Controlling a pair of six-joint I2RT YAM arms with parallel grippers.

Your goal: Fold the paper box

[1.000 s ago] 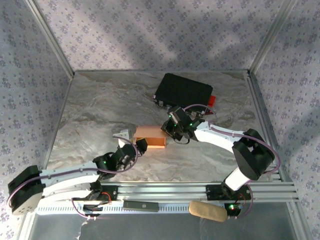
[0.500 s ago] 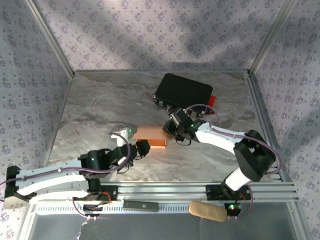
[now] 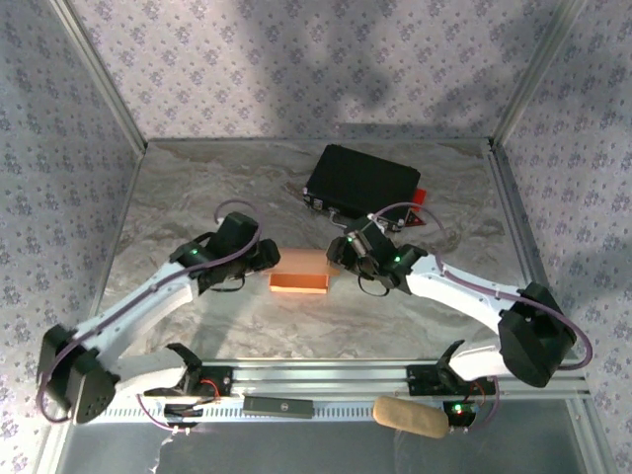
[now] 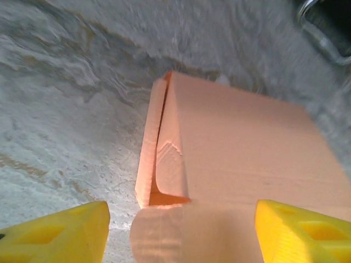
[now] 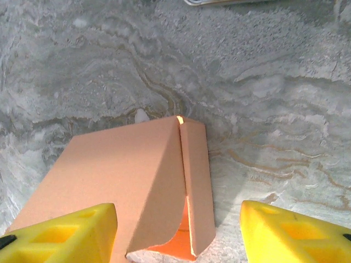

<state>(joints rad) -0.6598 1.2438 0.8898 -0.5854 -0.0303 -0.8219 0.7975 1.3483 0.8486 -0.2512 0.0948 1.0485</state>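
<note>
The paper box (image 3: 299,273) is a small salmon-orange carton lying flat mid-table between both grippers. My left gripper (image 3: 265,259) is at its left end, open. In the left wrist view the box (image 4: 241,148) reaches in between the yellow fingers (image 4: 55,233), and a rounded end flap (image 4: 164,235) stands ajar between them at my left gripper (image 4: 181,235). My right gripper (image 3: 339,255) is at the right end, open. In the right wrist view the box (image 5: 126,175) shows a side flap (image 5: 197,186) partly open, orange inside, between the spread fingers of my right gripper (image 5: 178,233).
A black hard case (image 3: 362,182) with a red tab (image 3: 420,197) lies just behind the right gripper. Metal frame rails (image 3: 513,89) and patterned walls bound the marble table (image 3: 178,197). A tan roll (image 3: 410,417) lies past the front rail.
My left gripper has turned and shifted a little at the box's left end. The right arm has drawn back a little, its gripper staying at the right end.
</note>
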